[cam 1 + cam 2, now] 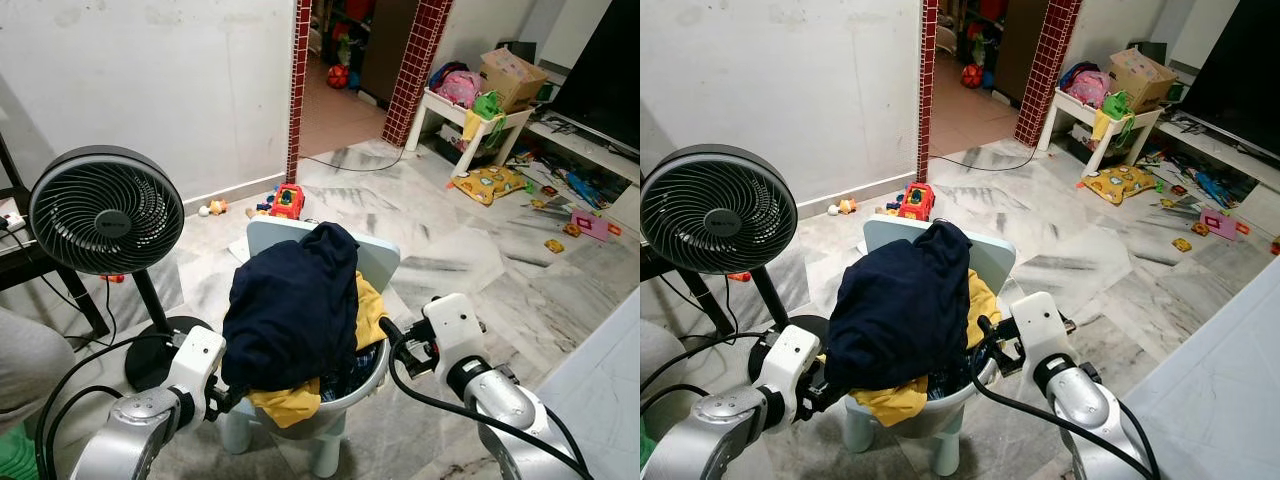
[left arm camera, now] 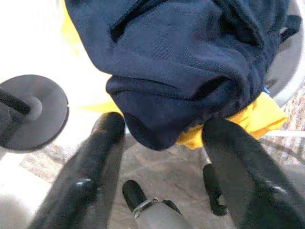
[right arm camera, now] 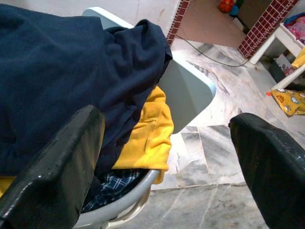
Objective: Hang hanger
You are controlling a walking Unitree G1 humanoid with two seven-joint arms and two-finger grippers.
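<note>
Both arms reached forward, left tool (image 2: pixel 162 138) and right tool (image 3: pixel 167 157) spread wide, flanking the chair (image 1: pixel 375 255); piled clothes (image 1: pixel 290 305) hid its seat.

A small pale chair (image 1: pixel 375 255) stands on the marble floor (image 1: pixel 450 250), heaped with a navy garment (image 1: pixel 290 300) over yellow cloth (image 1: pixel 368 310). Left of the chair stands a black fan (image 1: pixel 105 210); beyond it, scattered toys (image 1: pixel 287 200).

Head eyes down over the clothes-heaped chair (image 1: pixel 375 262) — wrist views close alongside it.
</note>
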